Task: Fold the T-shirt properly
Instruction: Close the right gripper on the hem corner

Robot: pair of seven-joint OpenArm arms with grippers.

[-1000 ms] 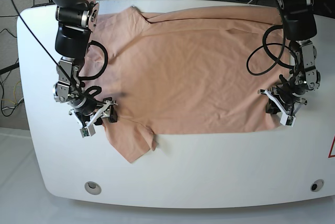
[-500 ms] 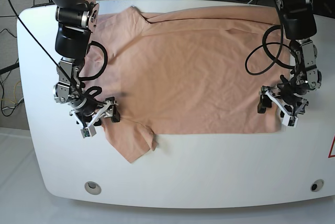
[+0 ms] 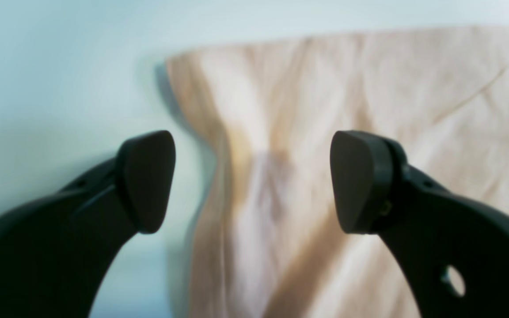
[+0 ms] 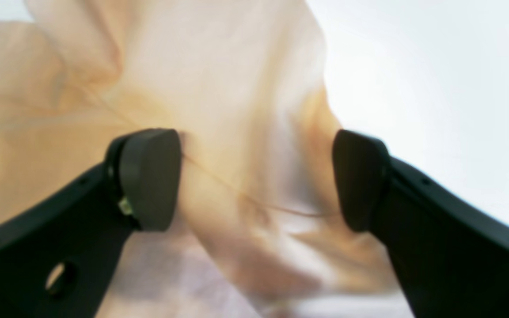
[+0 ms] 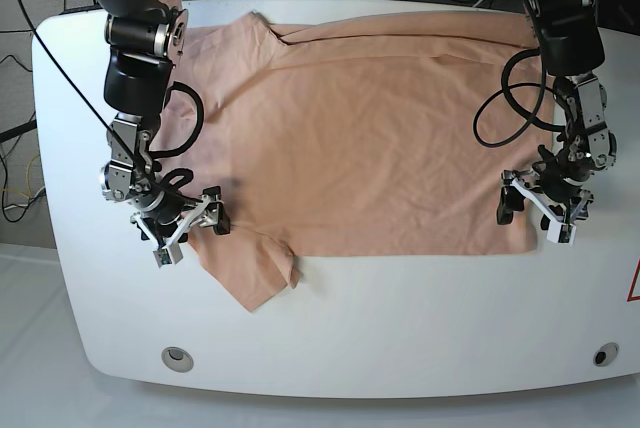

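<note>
I see the peach T-shirt (image 5: 360, 128) spread flat across the far and middle part of the white tabletop (image 5: 400, 318), lightly wrinkled, with one short sleeve (image 5: 255, 268) pointing toward the near edge at the scene's left. Its straight lower edge runs left to right across the middle of the tabletop.

My right gripper (image 5: 188, 226) sits low at the scene's left, just beside that sleeve. In its wrist view the two black fingers (image 4: 148, 176) stand wide apart, with rumpled cloth between them but nothing pinched.

My left gripper (image 5: 535, 213) sits at the scene's right, at the shirt's near right corner. Its wrist view shows the fingers (image 3: 356, 181) spread wide too: one over bare tabletop, the other over cloth, and the shirt's edge (image 3: 210, 145) running between them, unheld.

Both wrist views are soft and blurred, so I cannot tell whether the fingertips touch the fabric.
</note>
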